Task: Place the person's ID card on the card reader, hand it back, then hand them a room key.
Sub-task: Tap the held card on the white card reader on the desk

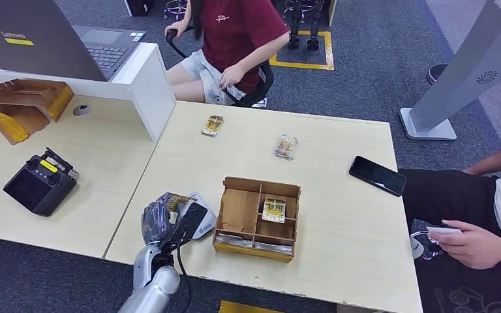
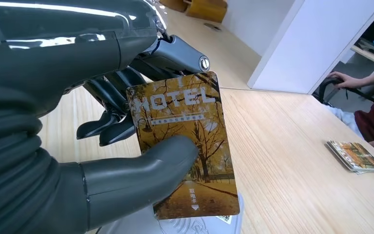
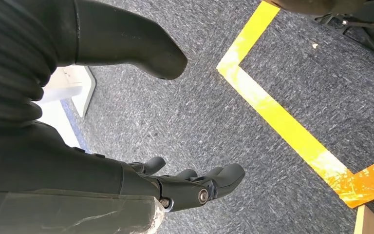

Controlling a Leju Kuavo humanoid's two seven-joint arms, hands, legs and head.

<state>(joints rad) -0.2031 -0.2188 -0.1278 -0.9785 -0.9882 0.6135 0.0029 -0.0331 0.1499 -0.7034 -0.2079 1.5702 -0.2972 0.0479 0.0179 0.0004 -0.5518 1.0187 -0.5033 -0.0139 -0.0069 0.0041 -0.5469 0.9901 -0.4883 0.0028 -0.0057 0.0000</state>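
Note:
My left hand [image 1: 166, 218] hovers at the table's near left edge, over the white card reader [image 1: 203, 223]. It pinches a card [image 2: 185, 146] printed HOTEL with autumn trees between thumb [image 2: 141, 175] and fingers, just above the reader [image 2: 195, 225]; I cannot tell whether card and reader touch. Similar cards lie on the table [image 1: 212, 125] [image 1: 286, 147], and one sits in the wooden box [image 1: 274, 210]. My right hand [image 3: 78, 165] hangs over the carpet, fingers apart, holding nothing.
The wooden compartment box [image 1: 235, 215] stands right of the reader. A black phone [image 1: 377, 175] lies at the table's right. One person [image 1: 470, 241] sits at the right edge holding a small item, another [image 1: 235, 39] across the table. A black controller [image 1: 39, 182] rests on the left desk.

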